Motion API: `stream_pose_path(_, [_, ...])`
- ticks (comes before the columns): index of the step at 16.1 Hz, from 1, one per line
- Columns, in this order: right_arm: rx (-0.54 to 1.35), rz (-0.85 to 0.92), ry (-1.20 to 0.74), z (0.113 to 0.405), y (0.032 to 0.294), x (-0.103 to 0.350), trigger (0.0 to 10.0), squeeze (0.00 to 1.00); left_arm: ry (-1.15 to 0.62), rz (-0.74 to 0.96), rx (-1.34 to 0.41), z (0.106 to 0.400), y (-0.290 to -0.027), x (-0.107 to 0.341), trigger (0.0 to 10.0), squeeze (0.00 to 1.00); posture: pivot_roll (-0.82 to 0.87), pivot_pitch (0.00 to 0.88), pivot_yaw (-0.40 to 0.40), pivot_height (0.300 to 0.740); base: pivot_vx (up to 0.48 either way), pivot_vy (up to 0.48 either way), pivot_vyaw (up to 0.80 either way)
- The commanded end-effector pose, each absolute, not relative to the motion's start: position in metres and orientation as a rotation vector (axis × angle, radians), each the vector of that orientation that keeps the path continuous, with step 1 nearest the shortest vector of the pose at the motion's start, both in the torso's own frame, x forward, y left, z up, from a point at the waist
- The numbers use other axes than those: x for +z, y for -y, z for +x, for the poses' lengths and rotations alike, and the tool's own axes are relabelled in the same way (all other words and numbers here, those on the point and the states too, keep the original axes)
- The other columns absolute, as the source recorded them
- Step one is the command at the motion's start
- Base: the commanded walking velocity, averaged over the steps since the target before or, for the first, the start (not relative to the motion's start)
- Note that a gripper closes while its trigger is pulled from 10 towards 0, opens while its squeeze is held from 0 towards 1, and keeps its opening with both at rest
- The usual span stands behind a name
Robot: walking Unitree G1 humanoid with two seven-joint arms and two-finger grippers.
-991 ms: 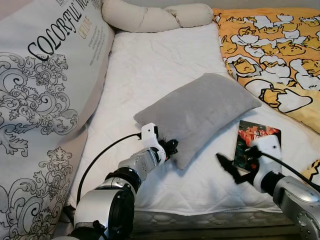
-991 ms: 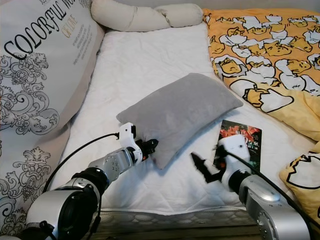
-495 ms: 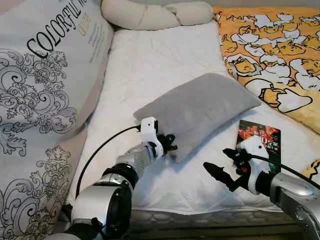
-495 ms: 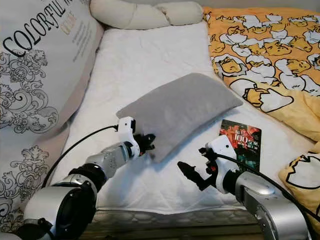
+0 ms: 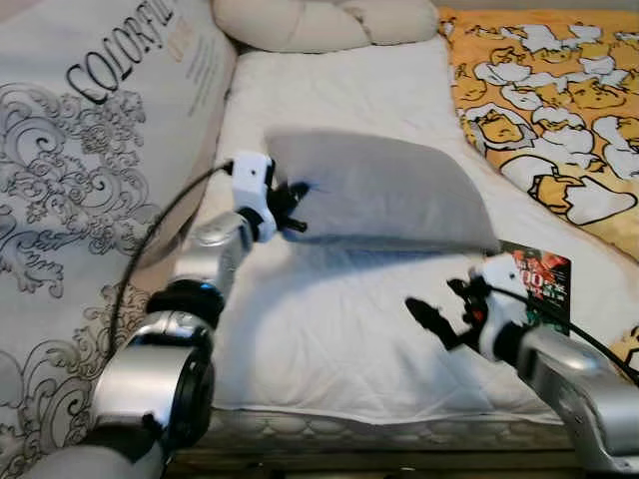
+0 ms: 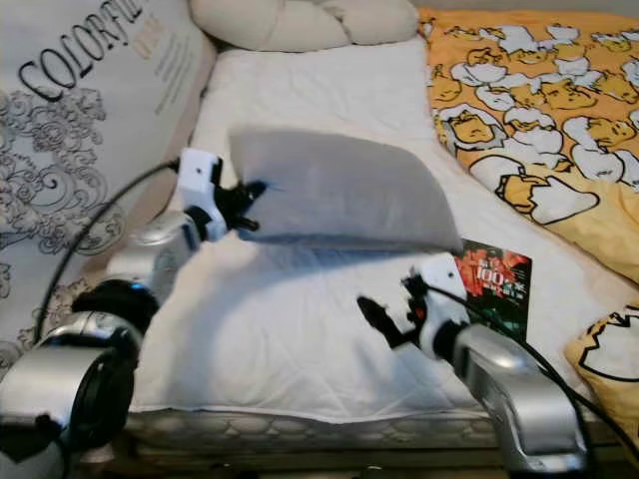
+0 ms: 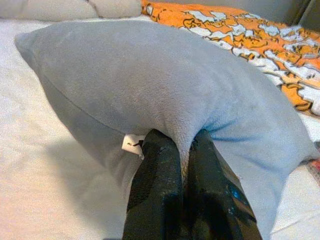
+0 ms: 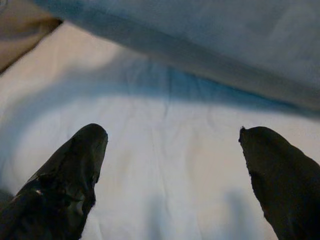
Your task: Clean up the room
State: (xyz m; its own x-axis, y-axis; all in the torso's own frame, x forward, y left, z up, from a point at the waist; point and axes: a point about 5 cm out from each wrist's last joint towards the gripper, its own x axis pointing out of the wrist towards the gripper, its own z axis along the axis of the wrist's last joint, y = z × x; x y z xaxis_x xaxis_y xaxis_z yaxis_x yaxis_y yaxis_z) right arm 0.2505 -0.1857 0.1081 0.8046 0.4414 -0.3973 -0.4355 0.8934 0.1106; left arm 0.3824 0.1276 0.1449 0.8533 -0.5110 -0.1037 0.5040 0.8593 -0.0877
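A grey pillow [image 5: 384,190] hangs lifted above the white mattress [image 5: 329,329], casting a shadow under it. My left gripper [image 5: 292,200] is shut on the pillow's near-left edge; in the left wrist view its fingers [image 7: 160,175] pinch the grey fabric [image 7: 165,80] beside a small white tag. My right gripper [image 5: 427,317] hovers open over the mattress below the pillow's right end, with nothing between its fingertips [image 8: 75,165].
A large printed cushion [image 5: 90,170] leans along the left side. A cream bolster [image 5: 319,22] lies at the head of the bed. An orange cartoon blanket [image 5: 559,90] covers the right. A dark book [image 5: 539,289] lies by my right wrist.
The left gripper has raised the pillow off the mattress and carried it up and to the left. The right gripper stayed low and open. The camera shifted slightly.
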Motion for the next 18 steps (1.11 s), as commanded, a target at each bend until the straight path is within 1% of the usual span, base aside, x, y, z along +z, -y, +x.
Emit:
stream_pose_path(1, [0.436, 0.022, -0.413, 0.255, 0.188, 0.107, 10.0, 0.00, -0.098, 0.009, -0.544, 0.377, -0.134, 0.146, 0.0, 0.00, -0.16, 0.000, 0.051, 0.740, 0.000, 0.000, 0.00])
stream_pose_path(2, [0.419, 0.036, -0.402, 0.260, 0.186, 0.105, 10.0, 0.00, -0.134, 0.041, -0.556, 0.367, -0.135, 0.134, 0.0, 0.00, -0.15, 0.000, 0.047, 0.740, 0.000, 0.000, 0.00])
stream_pose_path(3, [0.408, 0.048, -0.400, 0.262, 0.185, 0.104, 10.0, 0.00, -0.165, 0.033, -0.562, 0.360, -0.133, 0.125, 0.0, 0.00, -0.15, 0.000, 0.047, 0.740, 0.000, 0.000, 0.00])
stream_pose_path(5, [0.399, 0.059, -0.422, 0.271, 0.178, 0.095, 10.0, 0.00, -0.287, -0.016, -0.563, 0.338, -0.125, 0.092, 0.0, 0.00, -0.13, 0.000, 0.039, 0.740, 0.000, 0.000, 0.00])
stream_pose_path(6, [0.396, 0.053, -0.447, 0.274, 0.176, 0.089, 10.0, 0.00, -0.335, -0.045, -0.541, 0.332, -0.124, 0.082, 0.0, 0.00, -0.12, 0.000, 0.039, 0.740, 0.000, 0.000, 0.00])
stream_pose_path(7, [0.387, 0.045, -0.485, 0.277, 0.173, 0.081, 10.0, 0.00, -0.382, -0.114, -0.521, 0.326, -0.122, 0.077, 0.0, 0.00, -0.11, 0.000, 0.035, 0.740, 0.000, 0.000, 0.00])
stream_pose_path(8, [0.356, 0.027, -0.518, 0.280, 0.175, 0.075, 10.0, 0.00, -0.437, -0.212, -0.556, 0.319, -0.115, 0.079, 0.0, 0.00, -0.10, 0.000, 0.028, 0.740, 0.000, 0.000, 0.00])
stream_pose_path(9, [0.274, 0.037, -0.546, 0.284, 0.182, 0.069, 10.0, 0.00, -0.506, -0.362, -0.691, 0.305, -0.099, 0.085, 0.0, 0.00, -0.09, 0.000, 0.023, 0.740, 0.000, 0.000, 0.00])
stream_pose_path(10, [0.245, 0.041, -0.549, 0.286, 0.185, 0.068, 10.0, 0.00, -0.522, -0.403, -0.760, 0.299, -0.093, 0.090, 0.0, 0.00, -0.08, 0.000, 0.021, 0.740, 0.000, 0.000, 0.00])
stream_pose_path(11, [0.201, 0.049, -0.541, 0.291, 0.191, 0.066, 10.0, 0.00, -0.524, -0.461, -0.908, 0.285, -0.079, 0.102, 0.0, 0.00, -0.08, 0.000, 0.016, 0.740, 0.000, 0.000, 0.00])
stream_pose_path(12, [0.177, 0.065, -0.524, 0.295, 0.194, 0.067, 10.0, 0.00, -0.506, -0.558, -0.957, 0.281, -0.070, 0.113, 0.0, 0.00, -0.07, 0.000, 0.013, 0.740, 0.000, 0.000, 0.00])
stream_pose_path(13, [0.158, 0.081, -0.506, 0.300, 0.196, 0.069, 10.0, 0.00, -0.491, -0.617, -0.960, 0.281, -0.067, 0.123, 0.0, 0.00, -0.06, 0.000, 0.014, 0.740, 0.000, 0.000, 0.00])
stream_pose_path(14, [0.150, 0.082, -0.500, 0.303, 0.197, 0.070, 10.0, 0.00, -0.490, -0.605, -0.977, 0.280, -0.065, 0.126, 0.0, 0.00, -0.06, 0.000, 0.014, 0.740, 0.000, 0.000, 0.00])
stream_pose_path(15, [0.139, 0.086, -0.494, 0.306, 0.198, 0.071, 10.0, 0.00, -0.501, -0.548, -1.007, 0.276, -0.062, 0.128, 10.0, 0.00, -0.06, 0.000, 0.015, 0.740, 0.000, 0.000, 0.00])
stream_pose_path(16, [0.131, 0.092, -0.493, 0.308, 0.199, 0.071, 10.0, 0.00, -0.490, -0.450, -1.028, 0.273, -0.061, 0.127, 10.0, 0.00, -0.05, 0.000, 0.016, 0.740, 0.000, 0.000, 0.00])
stream_pose_path(17, [0.119, 0.091, -0.492, 0.309, 0.201, 0.069, 10.0, 0.00, -0.449, -0.328, -1.049, 0.272, -0.062, 0.127, 10.0, 1.00, -0.05, 0.000, 0.018, 0.740, 0.000, 0.000, 0.00])
stream_pose_path(18, [0.116, 0.090, -0.491, 0.310, 0.201, 0.069, 10.0, 0.00, -0.446, -0.315, -1.045, 0.273, -0.064, 0.128, 10.0, 1.00, -0.05, 0.000, 0.019, 0.740, 0.000, 0.000, 0.00])
